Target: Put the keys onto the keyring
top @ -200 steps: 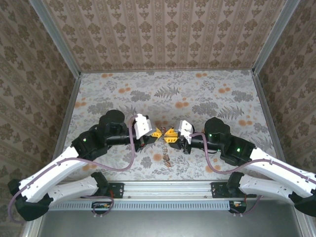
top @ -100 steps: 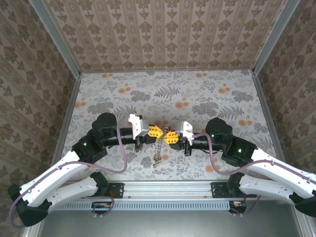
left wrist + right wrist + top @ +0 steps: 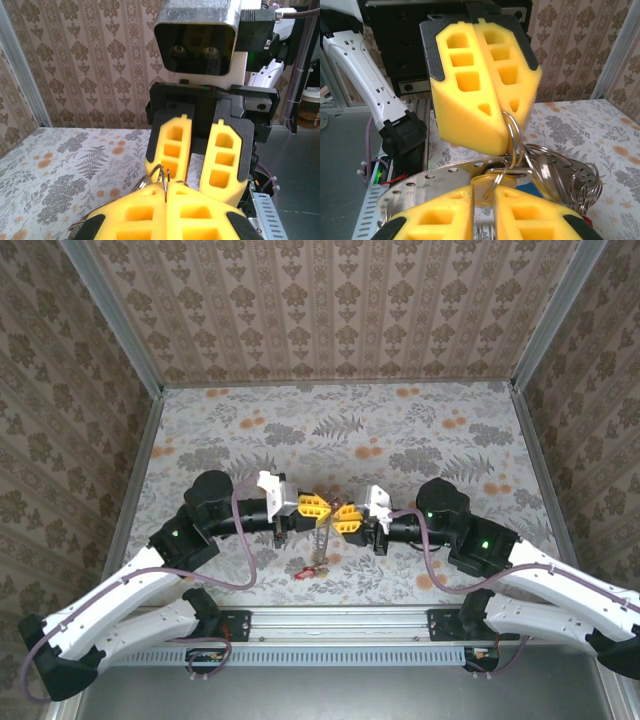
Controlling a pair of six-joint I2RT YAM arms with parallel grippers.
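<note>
My left gripper [image 3: 314, 506] and right gripper [image 3: 346, 519] meet tip to tip above the table. The left gripper [image 3: 166, 187] is shut on a thin split ring [image 3: 162, 175] of wire. In the right wrist view that split ring [image 3: 513, 131] links to the keyring [image 3: 435, 175], a curved metal band with holes. The right gripper [image 3: 490, 199] is slightly open. A blue key head [image 3: 543, 189] shows behind it. From above, the keyring [image 3: 320, 540] hangs between the grippers, with a red key [image 3: 303, 573] at its low end.
The floral table [image 3: 400, 440] lies open behind the grippers, with patterned walls on three sides. A metal rail [image 3: 340, 620] with both arm bases runs along the near edge. More small wire rings [image 3: 582, 182] dangle to the right of the keyring.
The left wrist has drawn back slightly to the left and turned. The hanging keyring has swung left and lower, and the red key now shows near the table.
</note>
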